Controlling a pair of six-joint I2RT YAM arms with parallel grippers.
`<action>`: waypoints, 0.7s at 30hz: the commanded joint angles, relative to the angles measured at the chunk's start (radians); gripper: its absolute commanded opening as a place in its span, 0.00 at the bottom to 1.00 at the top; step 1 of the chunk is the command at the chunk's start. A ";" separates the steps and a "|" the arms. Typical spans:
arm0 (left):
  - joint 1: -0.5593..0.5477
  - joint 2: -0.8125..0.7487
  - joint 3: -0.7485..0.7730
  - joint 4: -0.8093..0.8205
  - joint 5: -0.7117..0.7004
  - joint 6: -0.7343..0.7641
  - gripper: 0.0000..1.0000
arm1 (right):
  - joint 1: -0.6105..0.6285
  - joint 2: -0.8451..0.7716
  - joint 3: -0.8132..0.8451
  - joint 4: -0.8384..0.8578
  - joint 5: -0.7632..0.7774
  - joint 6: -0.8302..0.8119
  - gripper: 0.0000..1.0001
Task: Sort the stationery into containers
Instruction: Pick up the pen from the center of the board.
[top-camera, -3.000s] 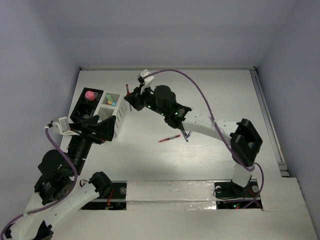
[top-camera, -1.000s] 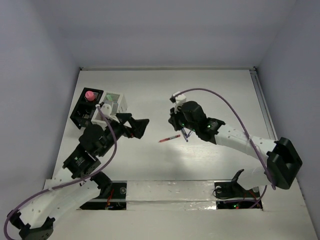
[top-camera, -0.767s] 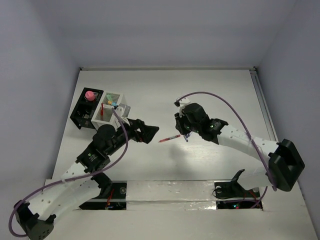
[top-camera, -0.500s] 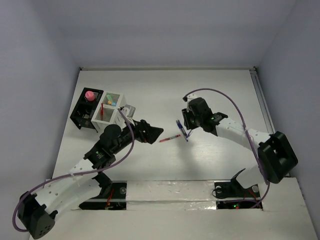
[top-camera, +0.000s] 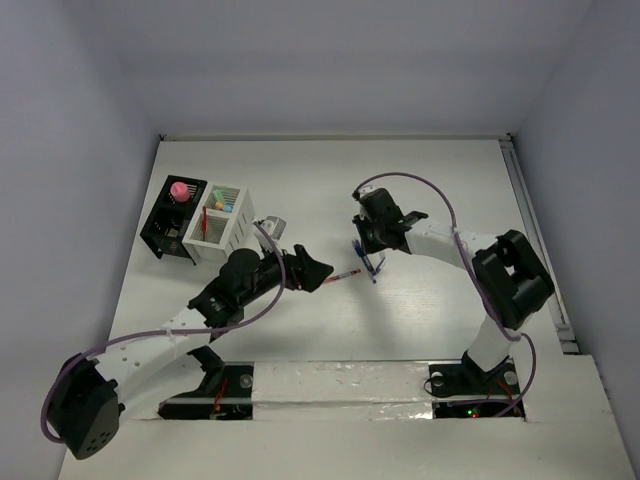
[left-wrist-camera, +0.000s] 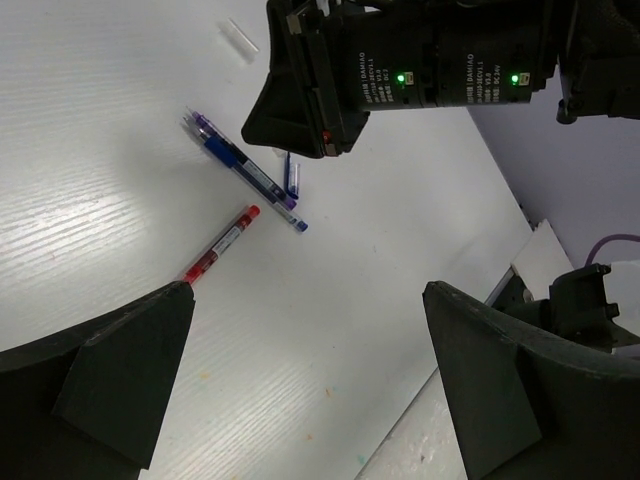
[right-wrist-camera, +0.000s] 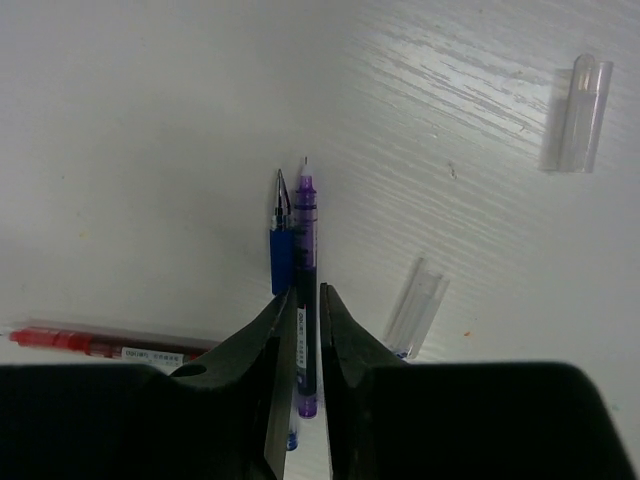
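In the right wrist view my right gripper (right-wrist-camera: 308, 300) has its fingers nearly closed above a purple pen (right-wrist-camera: 305, 230) that lies on the table. A blue pen (right-wrist-camera: 281, 250) lies tight against the purple pen's left side. A red pen (right-wrist-camera: 90, 345) lies further left and is also on the table in the top view (top-camera: 345, 274). My left gripper (left-wrist-camera: 307, 295) hangs wide open over bare table, its left fingertip next to the red pen (left-wrist-camera: 222, 243). The black container (top-camera: 172, 222) holds a pink-topped piece (top-camera: 180, 189). The white container (top-camera: 228, 232) beside it holds small coloured bits.
Two clear pen caps (right-wrist-camera: 577, 110) (right-wrist-camera: 420, 300) lie loose to the right of the pens. The right arm's wrist (left-wrist-camera: 400, 70) hangs just beyond the pens in the left wrist view. The table's near edge (left-wrist-camera: 470, 400) runs well away from the left gripper.
The left arm has reached rightward from the containers to the red pen. The right gripper has come down over the blue and purple pens and its jaws have stayed narrow above the purple one.
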 joint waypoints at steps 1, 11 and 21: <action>0.005 0.007 -0.010 0.107 0.029 0.001 0.99 | -0.004 0.025 0.068 -0.011 0.007 -0.001 0.22; 0.005 0.053 -0.033 0.162 0.045 -0.001 0.99 | -0.004 0.038 0.033 0.055 -0.124 0.028 0.21; 0.005 0.065 -0.035 0.176 0.043 -0.001 0.99 | -0.004 0.035 0.048 0.052 -0.053 0.027 0.21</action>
